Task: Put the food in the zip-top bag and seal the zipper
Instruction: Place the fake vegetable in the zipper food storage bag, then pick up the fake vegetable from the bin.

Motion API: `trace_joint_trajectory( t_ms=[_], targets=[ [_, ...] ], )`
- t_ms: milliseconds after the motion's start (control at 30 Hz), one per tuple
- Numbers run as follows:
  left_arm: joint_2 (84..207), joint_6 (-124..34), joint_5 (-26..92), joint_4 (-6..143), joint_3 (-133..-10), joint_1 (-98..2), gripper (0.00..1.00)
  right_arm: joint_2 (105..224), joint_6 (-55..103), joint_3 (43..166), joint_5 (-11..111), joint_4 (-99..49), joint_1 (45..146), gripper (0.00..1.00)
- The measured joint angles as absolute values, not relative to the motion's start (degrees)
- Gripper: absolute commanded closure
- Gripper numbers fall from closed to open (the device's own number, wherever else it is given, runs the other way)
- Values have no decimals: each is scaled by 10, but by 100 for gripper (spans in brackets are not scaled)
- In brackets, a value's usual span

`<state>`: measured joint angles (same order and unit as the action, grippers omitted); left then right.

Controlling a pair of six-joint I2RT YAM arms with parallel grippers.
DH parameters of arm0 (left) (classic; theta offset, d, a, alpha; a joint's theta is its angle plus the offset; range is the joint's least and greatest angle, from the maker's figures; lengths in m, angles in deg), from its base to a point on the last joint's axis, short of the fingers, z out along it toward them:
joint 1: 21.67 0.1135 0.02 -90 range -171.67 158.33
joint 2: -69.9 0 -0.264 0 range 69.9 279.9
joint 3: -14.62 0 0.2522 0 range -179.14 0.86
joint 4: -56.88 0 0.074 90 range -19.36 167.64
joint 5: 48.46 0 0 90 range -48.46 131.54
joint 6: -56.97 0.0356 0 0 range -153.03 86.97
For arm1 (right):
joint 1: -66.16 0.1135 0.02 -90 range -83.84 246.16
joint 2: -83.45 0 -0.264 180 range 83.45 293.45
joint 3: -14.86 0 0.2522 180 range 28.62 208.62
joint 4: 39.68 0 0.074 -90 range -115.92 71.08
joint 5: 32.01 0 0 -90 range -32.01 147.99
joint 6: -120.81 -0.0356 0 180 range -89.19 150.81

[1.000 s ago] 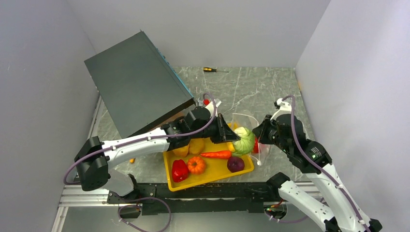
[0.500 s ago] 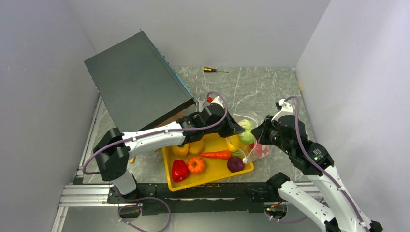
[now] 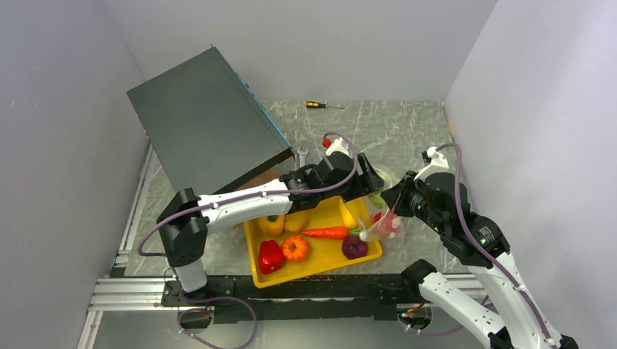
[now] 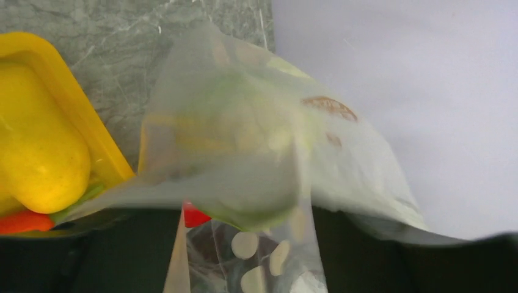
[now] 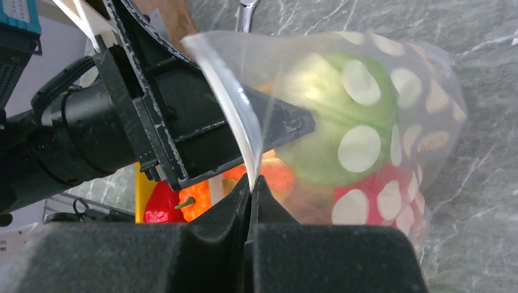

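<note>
The clear dotted zip-top bag [image 3: 380,227] hangs beside the right end of the yellow tray [image 3: 256,244]. My right gripper [image 5: 251,180] is shut on the white zipper strip [image 5: 235,116] at its mouth and holds it up. My left gripper [image 3: 369,187] reaches into the mouth, jaws apart, with bag film between them [image 4: 250,244]. A green cabbage [image 5: 330,116] lies inside the bag just past its fingers [image 5: 269,125], on top of red food [image 5: 379,183]. On the tray lie a red pepper [image 3: 271,255], a pumpkin [image 3: 295,248], a carrot [image 3: 326,233], a purple onion [image 3: 354,247] and yellow peppers [image 3: 284,222].
A big dark box [image 3: 207,131] leans tilted over the table's left side, close above my left arm. A screwdriver [image 3: 320,105] lies at the far edge and a wrench [image 3: 302,154] lies near the box. White walls close in on three sides.
My left gripper pushed the cabbage deeper into the bag and opened its jaws. The cabbage now sits in the bag. The right gripper kept its hold on the zipper.
</note>
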<state>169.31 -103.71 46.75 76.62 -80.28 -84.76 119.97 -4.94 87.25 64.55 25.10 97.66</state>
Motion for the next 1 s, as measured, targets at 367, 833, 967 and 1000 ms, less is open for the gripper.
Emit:
trace_joint_trajectory(
  t_ms=[367,833,967,1000],
  targets=[
    [1631,-966,427,707,-739,-849,0,1199,-48,888,702,292,977,100],
    [1498,-782,364,778,-716,-856,0,1215,-21,917,754,329,977,100],
    [1447,-738,388,781,-654,-871,0,1217,-13,920,769,340,977,100],
    [1435,-726,396,782,-635,-881,0,1218,-12,920,774,343,977,100]
  ],
)
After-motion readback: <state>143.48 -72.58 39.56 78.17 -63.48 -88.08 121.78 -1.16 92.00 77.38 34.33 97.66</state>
